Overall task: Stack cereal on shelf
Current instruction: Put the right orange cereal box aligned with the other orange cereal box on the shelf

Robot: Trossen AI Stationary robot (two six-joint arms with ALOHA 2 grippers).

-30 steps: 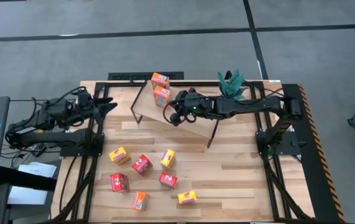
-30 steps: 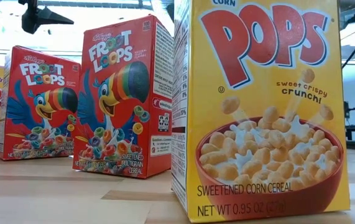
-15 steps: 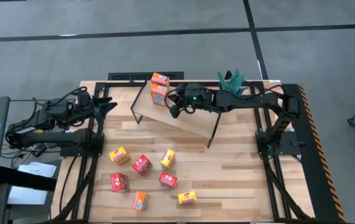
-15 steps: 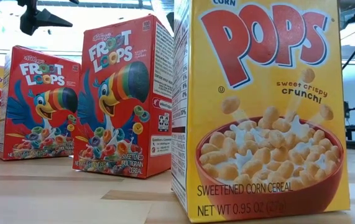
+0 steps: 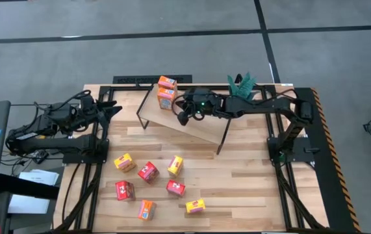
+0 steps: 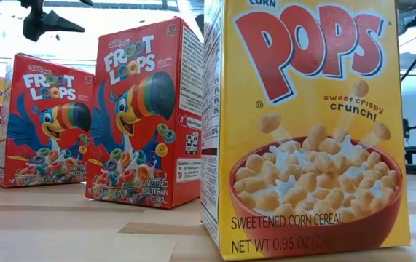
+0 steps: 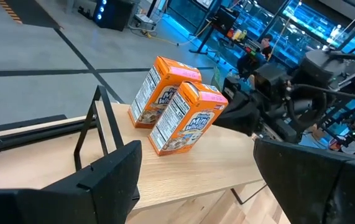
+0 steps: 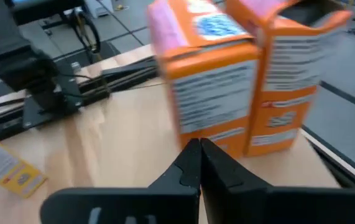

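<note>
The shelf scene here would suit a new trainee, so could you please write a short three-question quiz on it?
1. True or false: the right gripper is shut and holds nothing.
2. How many orange cereal boxes stand on the shelf?
3. Where does the left gripper wait? A) over the loose boxes on the table B) at the table's left side, open C) on the shelf

Key: 1 true; 2 two, side by side; 3 B.
</note>
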